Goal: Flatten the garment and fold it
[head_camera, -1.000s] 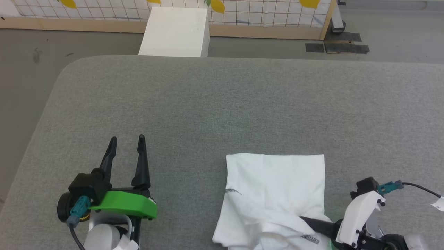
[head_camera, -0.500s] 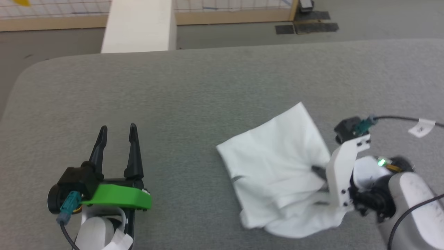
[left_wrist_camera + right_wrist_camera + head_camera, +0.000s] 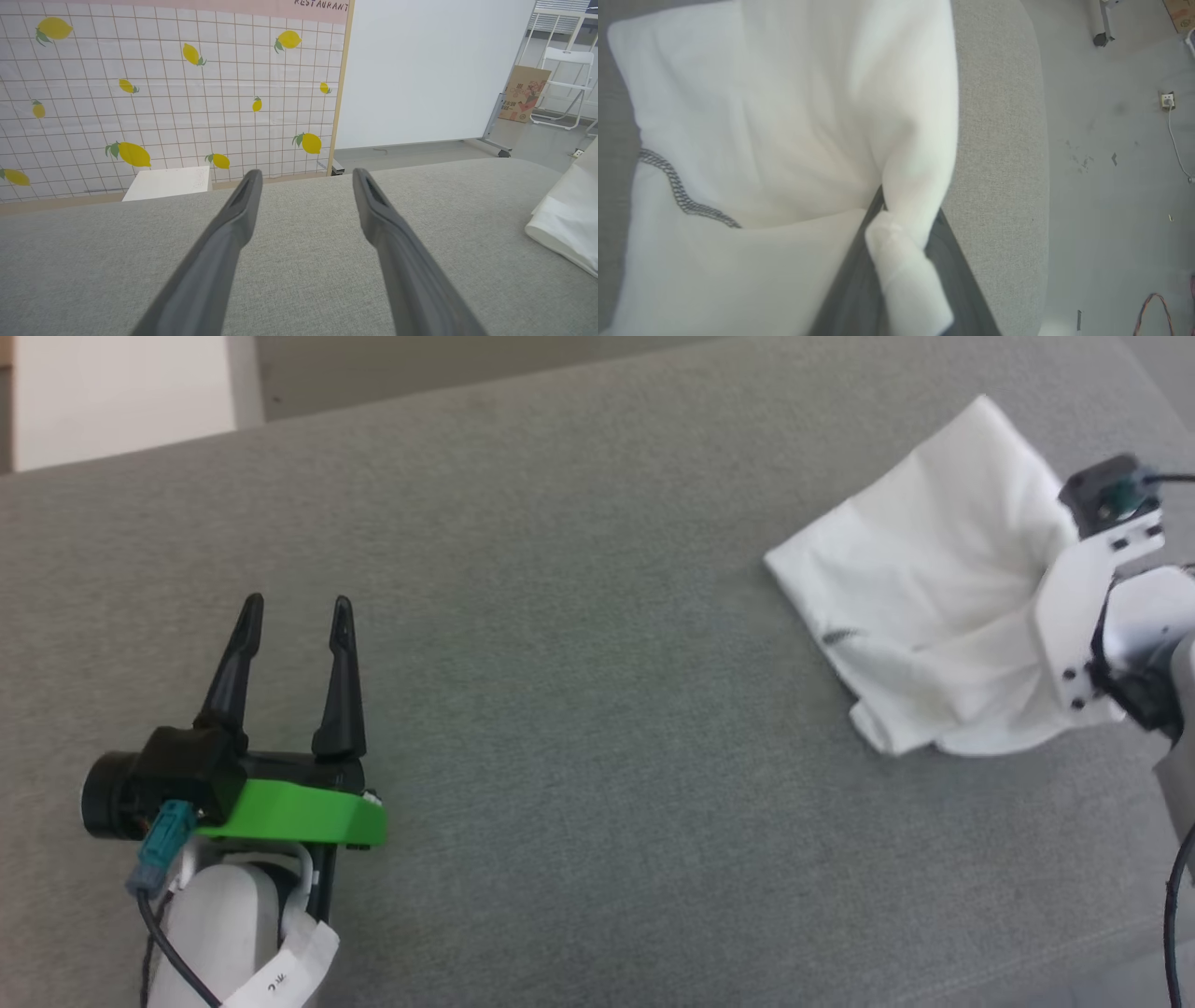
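Right gripper (image 3: 908, 212) had its two long dark fingers closed on a bunched fold of the plain white thin-fabric T-shirt (image 3: 934, 569), pinching it near one edge. In the head view the shirt lay at about two o'clock on the grey fabric-covered surface (image 3: 560, 709), gathered into a rough folded packet. Left gripper (image 3: 297, 607) sat at about eight o'clock, jaws spread wide and empty, well apart from the shirt.

The shirt looked light, soft and limp, likely to sag, crease and slide when pulled. A pinch at a corner or hem, near the dark grey zigzag seam (image 3: 682, 196), would probably control it better than a mid-panel bunch.

Counted: one shirt, two grippers, one white box (image 3: 112, 401) at eleven o'clock.
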